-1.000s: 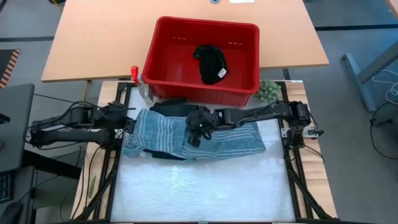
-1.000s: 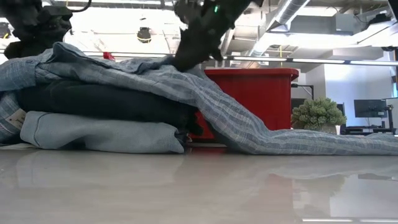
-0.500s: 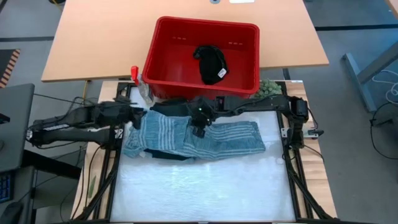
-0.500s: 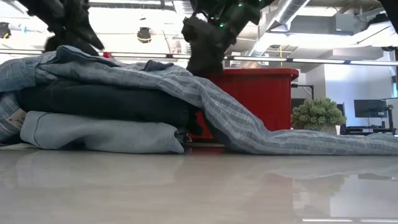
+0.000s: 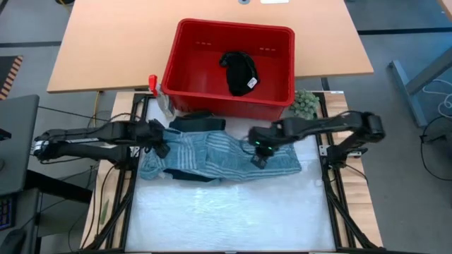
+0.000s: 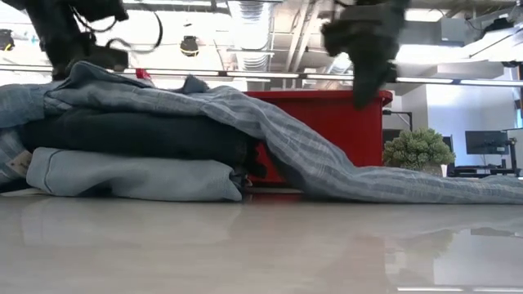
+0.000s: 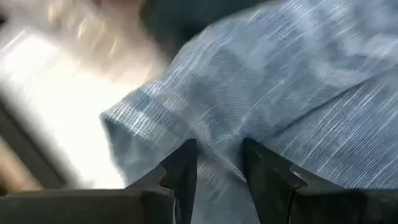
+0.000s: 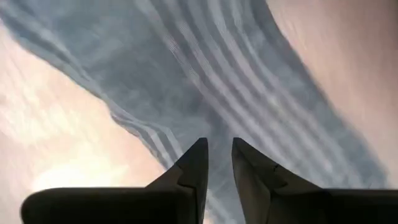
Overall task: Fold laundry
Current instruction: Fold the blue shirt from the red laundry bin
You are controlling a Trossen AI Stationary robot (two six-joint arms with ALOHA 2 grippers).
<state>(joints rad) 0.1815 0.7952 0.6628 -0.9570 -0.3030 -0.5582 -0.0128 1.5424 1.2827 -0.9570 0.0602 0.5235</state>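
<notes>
Laundry sits piled at the back of the work table (image 5: 233, 212), just in front of the red basket (image 5: 185, 85): a striped cloth (image 5: 233, 152) draped over a dark garment (image 6: 139, 135) and a light blue one (image 6: 122, 175), its right half trailing flat across the table. One more black garment (image 5: 240, 70) with a white tag lies in the basket.

The left gripper (image 5: 161, 141) hangs at the striped cloth's left edge, fingers (image 7: 183, 171) a little apart with cloth below them. It doesn't look like a pinch, though from here I can't swear it has no hold. The right gripper (image 5: 258, 149) hovers over the flat right half, fingers narrowly parted and nothing gripped that I can see.

To fold this well, I'd say the right one should drop onto the far right end and take only the top layer. The left should anchor its edge. Carry the end over low and level, so the pile underneath isn't dragged askew.
</notes>
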